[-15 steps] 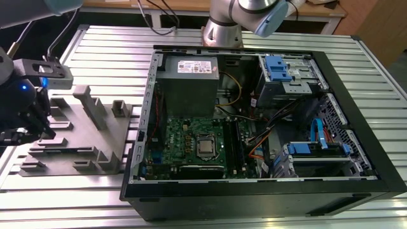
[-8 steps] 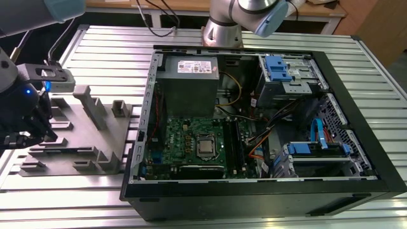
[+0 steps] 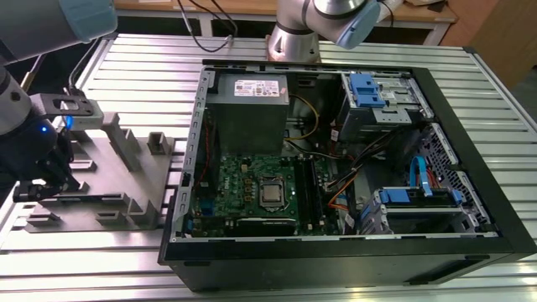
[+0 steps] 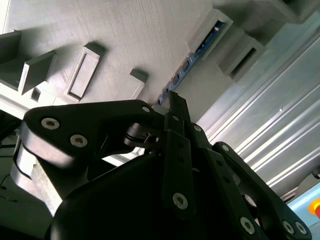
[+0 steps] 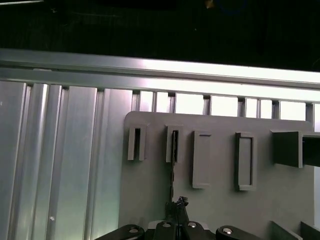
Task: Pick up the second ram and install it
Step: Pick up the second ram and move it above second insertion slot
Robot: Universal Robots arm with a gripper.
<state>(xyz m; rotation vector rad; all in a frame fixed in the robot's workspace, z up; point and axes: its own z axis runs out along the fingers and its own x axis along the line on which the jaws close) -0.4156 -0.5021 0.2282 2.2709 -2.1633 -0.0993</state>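
The arm has its gripper (image 3: 49,187) down over the grey holder plate (image 3: 109,182), which lies on the ribbed metal table (image 3: 353,50) at the exterior view's left, just beside the open computer case (image 3: 336,267). In both wrist views the second ram (image 4: 194,54) stands on its thin edge in the plate's row of raised slots, a dark strip with a hint of blue, running straight to the fingertips. The fingers (image 5: 178,204) are drawn together on the near end of that strip, and as far as I can judge they are pinching it rather than merely touching. So this looks like the pick-up step, with the grasp made and the stick not yet lifted out of its holder; the install has not begun. The motherboard (image 3: 243,189) and its long black slot rails (image 3: 312,189) sit well apart from the gripper, inside the case toward the exterior view's right. Getting the stick free calls, I think, for a straight pull upward, since the holder's walls hug it on both sides and any tilt could jam or flex such a thin board.
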